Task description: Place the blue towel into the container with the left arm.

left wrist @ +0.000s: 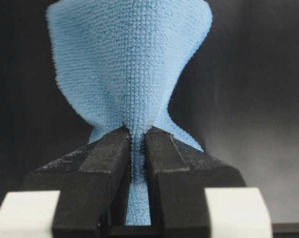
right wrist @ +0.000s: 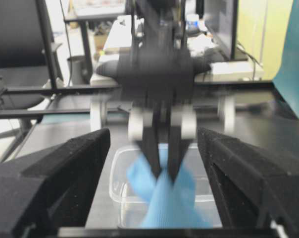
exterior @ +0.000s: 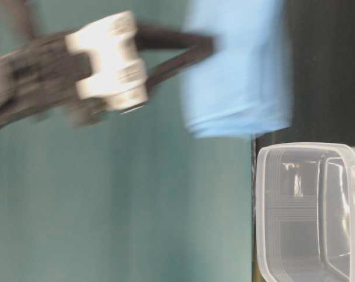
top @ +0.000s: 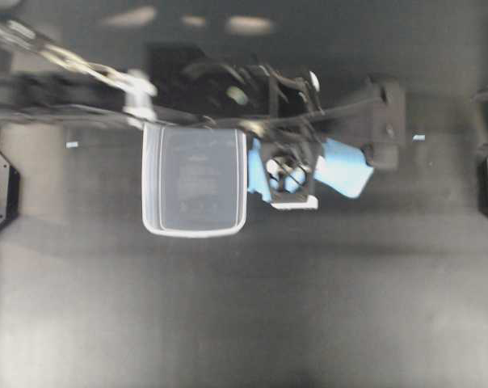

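- We see the left arm [top: 82, 69] stretched from the upper left of the overhead view across the far side of the tabletop [top: 244, 307], its wrist bent so the claw points downward.
- Our left claw [left wrist: 136, 136] is pinched nearly closed on the blue towel [left wrist: 129, 64]; in the left wrist view the two black fingers [left wrist: 102, 158] squeeze a narrow pleat of cloth between them, and the rest of the cloth fans out wide beyond the tips.
- In the right wrist view the towel hangs bunched from those fingertips, in line with the container behind it.
- In the table-level view, which lies on its side, the towel is clear of the dark tabletop.
- Overhead, the towel shows just beside the right edge of the container [top: 151, 182], partly hidden by the claw; we cannot tell whether a corner touches the rim.
- The container sits near the middle of the tabletop, toward its far edge, with nothing inside it.
- Our right claw [right wrist: 154, 198] stands wide open, holding nothing.
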Robot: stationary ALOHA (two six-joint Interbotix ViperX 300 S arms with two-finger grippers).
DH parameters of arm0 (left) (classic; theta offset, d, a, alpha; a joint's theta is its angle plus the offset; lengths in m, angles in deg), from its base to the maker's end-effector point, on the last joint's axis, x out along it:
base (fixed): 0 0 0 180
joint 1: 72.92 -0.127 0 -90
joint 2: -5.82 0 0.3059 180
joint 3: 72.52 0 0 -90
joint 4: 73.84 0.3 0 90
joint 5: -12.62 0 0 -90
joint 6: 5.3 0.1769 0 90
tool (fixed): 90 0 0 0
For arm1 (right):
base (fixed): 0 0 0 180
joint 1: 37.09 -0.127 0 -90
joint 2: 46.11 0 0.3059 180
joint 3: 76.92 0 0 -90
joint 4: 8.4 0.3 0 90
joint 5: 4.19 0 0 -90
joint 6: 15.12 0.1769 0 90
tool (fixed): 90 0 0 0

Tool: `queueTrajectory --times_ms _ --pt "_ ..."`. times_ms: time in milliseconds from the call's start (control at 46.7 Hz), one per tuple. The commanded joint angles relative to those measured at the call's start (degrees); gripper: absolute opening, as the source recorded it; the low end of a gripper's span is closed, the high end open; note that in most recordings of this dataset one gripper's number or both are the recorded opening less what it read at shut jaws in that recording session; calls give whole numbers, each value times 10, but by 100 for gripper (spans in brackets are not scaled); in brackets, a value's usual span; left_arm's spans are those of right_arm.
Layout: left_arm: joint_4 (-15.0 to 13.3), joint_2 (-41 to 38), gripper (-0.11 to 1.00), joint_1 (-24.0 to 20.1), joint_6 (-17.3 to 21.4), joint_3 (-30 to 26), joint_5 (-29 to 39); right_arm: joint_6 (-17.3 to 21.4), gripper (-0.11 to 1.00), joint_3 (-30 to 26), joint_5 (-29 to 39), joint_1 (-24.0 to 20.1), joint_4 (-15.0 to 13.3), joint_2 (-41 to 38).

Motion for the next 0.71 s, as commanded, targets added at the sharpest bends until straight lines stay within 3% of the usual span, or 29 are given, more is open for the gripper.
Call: queueTrajectory --times_ms 0,257,450,686 --pt "2 70 6 -12 -3 28 18 -1 70 -9 -4 1 1 -4" --pt "2 155 6 -9 -10 174 12 -1 70 -9 -4 1 1 -4" --pt "2 202 6 -8 -6 277 -41 0 70 -8 -4 1 1 -5" --pt "1 207 6 -9 -2 341 -103 0 70 -6 -4 0 1 -6"
